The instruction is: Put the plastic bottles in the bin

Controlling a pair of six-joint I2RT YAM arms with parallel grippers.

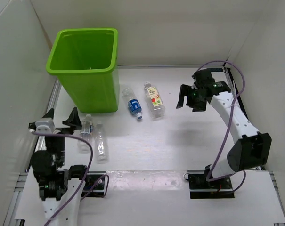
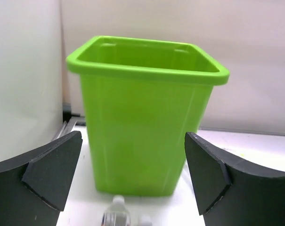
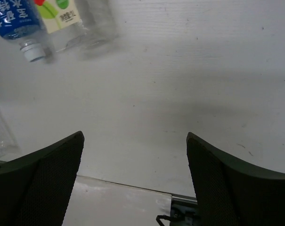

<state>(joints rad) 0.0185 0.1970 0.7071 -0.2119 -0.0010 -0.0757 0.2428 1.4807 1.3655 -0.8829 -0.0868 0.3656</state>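
- The plastic bottles number four, and we see all of them lying on their sides on the white table [image 1: 189, 141], outside the bin [image 1: 91, 92].
- The blue-labelled bottle [image 1: 133, 106] lies just to the right of the bin, its white cap pointing toward the near edge.
- The red-green labelled bottle [image 1: 154, 100] lies close beside it on the right, with its cap pointing toward the far wall.
- In the right wrist view we find these two at the top left corner, and only part of each shows.
- The two slim bottles lie side by side on the near side of the bin, with their caps toward it. The left slim bottle [image 1: 86, 127] is partly hidden by the purple cable of the left gripper [image 1: 61, 117], and the right slim bottle [image 1: 100, 142] lies in full view.
- In the left wrist view only their top ends peek in at the bottom edge, with the bin's wall right behind them.
- The bin stands upright in the far left corner of the table, bright lime green, its mouth open upward. We can see down into it and no bottle lies inside.
- The left gripper sits on the near side of the bin, facing it, with its jaws spread wide and nothing between them.
- The right gripper [image 1: 189, 101] hangs over the far right of the table, to the right of the red-green labelled bottle and apart from it. Its jaws are also spread wide and empty, with only bare table showing between them.
- White walls [image 1: 180, 28] close the table in on the left, far and right sides.
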